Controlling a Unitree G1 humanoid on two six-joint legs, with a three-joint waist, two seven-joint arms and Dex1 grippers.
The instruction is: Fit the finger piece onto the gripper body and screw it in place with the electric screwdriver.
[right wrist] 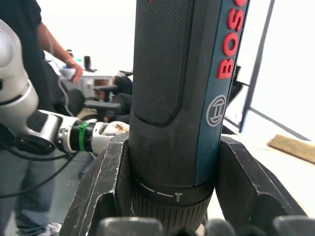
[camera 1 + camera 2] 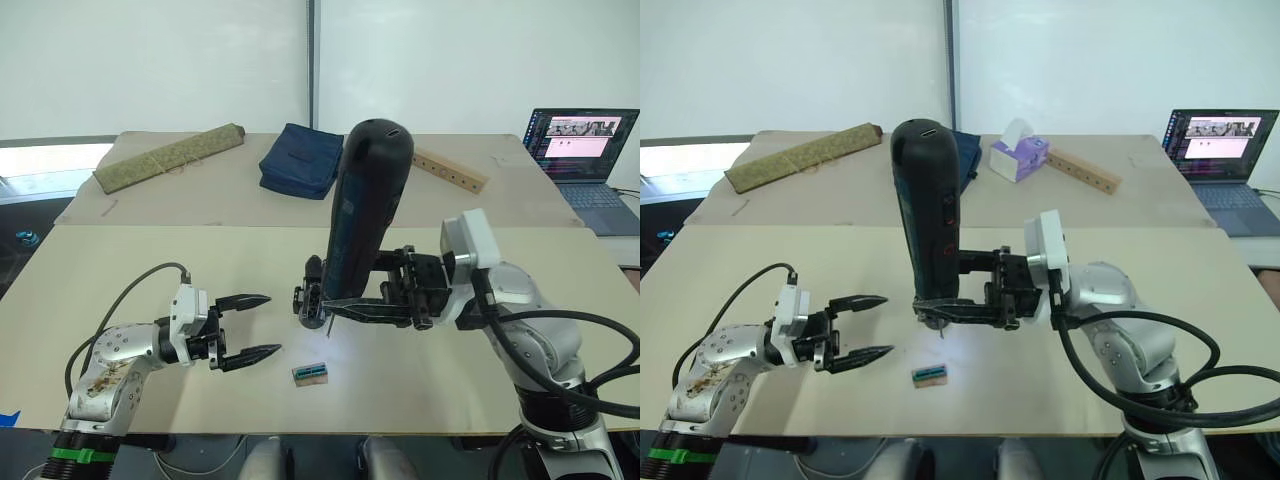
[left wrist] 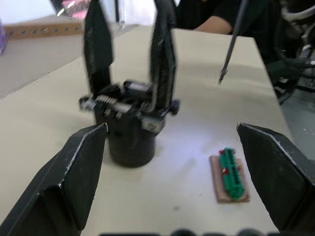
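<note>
At the lower left we see the left gripper lying low over the table, its two fingers wide apart with nothing in them. A small green-topped block sits just right of it. In the middle stands the gripper body. The big electric screwdriver stands upright beside it, squeezed tight by the right gripper, which reaches in sideways from the right.
</note>
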